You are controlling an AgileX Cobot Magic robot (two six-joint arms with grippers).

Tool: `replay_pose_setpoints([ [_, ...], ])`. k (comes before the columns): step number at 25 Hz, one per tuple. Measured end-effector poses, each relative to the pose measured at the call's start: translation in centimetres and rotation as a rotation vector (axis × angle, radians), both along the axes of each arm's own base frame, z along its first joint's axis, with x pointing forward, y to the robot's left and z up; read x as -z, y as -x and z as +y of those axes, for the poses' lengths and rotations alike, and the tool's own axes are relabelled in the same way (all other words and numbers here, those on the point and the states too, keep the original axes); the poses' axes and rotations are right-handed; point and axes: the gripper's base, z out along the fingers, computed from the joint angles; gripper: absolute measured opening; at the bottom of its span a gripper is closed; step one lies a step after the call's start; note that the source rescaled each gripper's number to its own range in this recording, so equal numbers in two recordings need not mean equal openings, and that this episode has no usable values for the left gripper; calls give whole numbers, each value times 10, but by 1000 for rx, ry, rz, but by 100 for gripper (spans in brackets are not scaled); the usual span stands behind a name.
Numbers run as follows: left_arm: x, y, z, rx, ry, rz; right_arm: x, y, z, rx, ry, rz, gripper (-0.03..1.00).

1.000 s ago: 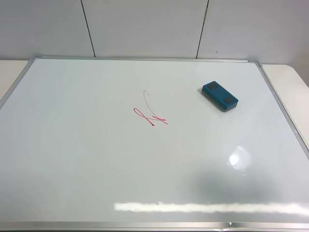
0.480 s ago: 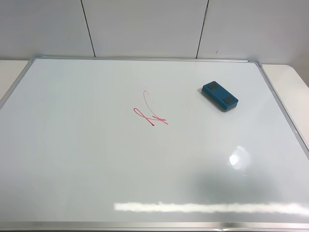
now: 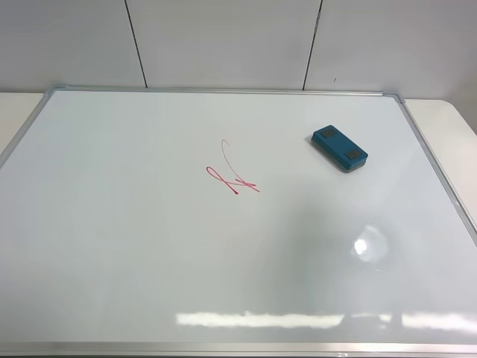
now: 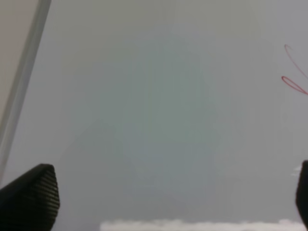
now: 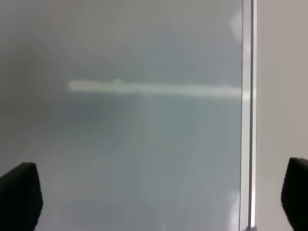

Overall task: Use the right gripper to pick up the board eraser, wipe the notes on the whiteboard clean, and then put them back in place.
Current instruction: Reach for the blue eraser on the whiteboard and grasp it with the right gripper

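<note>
Overhead, the high camera's picture is filled by a large glossy white whiteboard with a thin silver-grey metal frame. It lies on a pale beige tabletop, with grey wall panels behind. A small teal-blue rectangular board eraser with two dark grey square patches lies flat and slantwise on the board, toward two o'clock from its centre. Its top is bare and there is open board all round it. The thin red looping marker notes sit near the middle, well apart from the eraser, at its eight o'clock. A bright spot of glare marks the board at five o'clock.

From the left wrist, the black left gripper hangs over the board with its ribbed fingers spread wide and only white surface between them. Part of the notes shows at one edge and the frame at the other.

From the right wrist, the black right gripper is likewise spread wide, holding no object. It is above the board, just beside the frame, with the tabletop beyond.
</note>
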Motion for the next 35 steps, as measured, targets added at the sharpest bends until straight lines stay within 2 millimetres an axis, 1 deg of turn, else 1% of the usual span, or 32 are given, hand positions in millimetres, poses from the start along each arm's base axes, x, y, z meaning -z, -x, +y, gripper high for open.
replay_pose_setpoints([
  [4, 0, 0, 0, 0, 0, 0, -5, -49, 2, -43, 15, 29, 100],
  [5, 0, 0, 0, 0, 0, 0, -4, -65, 3, -56, 23, 39, 100],
  [12, 0, 0, 0, 0, 1, 0, 8, -155, 8, -133, 40, 102, 100],
  [13, 0, 0, 0, 0, 1, 0, 10, -165, 11, -151, 45, 110, 100],
  [16, 0, 0, 0, 0, 1, 0, 20, -197, 22, -200, 52, 133, 100],
  [17, 0, 0, 0, 0, 1, 0, 20, -197, 22, -200, 52, 133, 100],
  [18, 0, 0, 0, 0, 1, 0, 26, -209, 28, -220, 55, 149, 100],
  [19, 0, 0, 0, 0, 1, 0, 33, -226, 40, -253, 62, 159, 100],
  [20, 0, 0, 0, 0, 1, 0, 39, -234, 47, -271, 64, 169, 100],
  [23, 0, 0, 0, 0, 0, 0, 56, -253, 66, -317, 70, 200, 100],
  [25, 0, 0, 0, 0, 0, 0, 70, -261, 77, -341, 74, 225, 100],
  [26, 0, 0, 0, 0, 0, 0, 70, -261, 77, -341, 74, 225, 100],
  [28, 0, 0, 0, 0, 0, 0, 81, -265, 85, -363, 79, 246, 100],
  [31, 0, 0, 0, 0, 0, 0, 103, -271, 87, -370, 89, 298, 100],
  [35, 0, 0, 0, 0, 1, 0, 117, -274, 86, -375, 109, 324, 100],
])
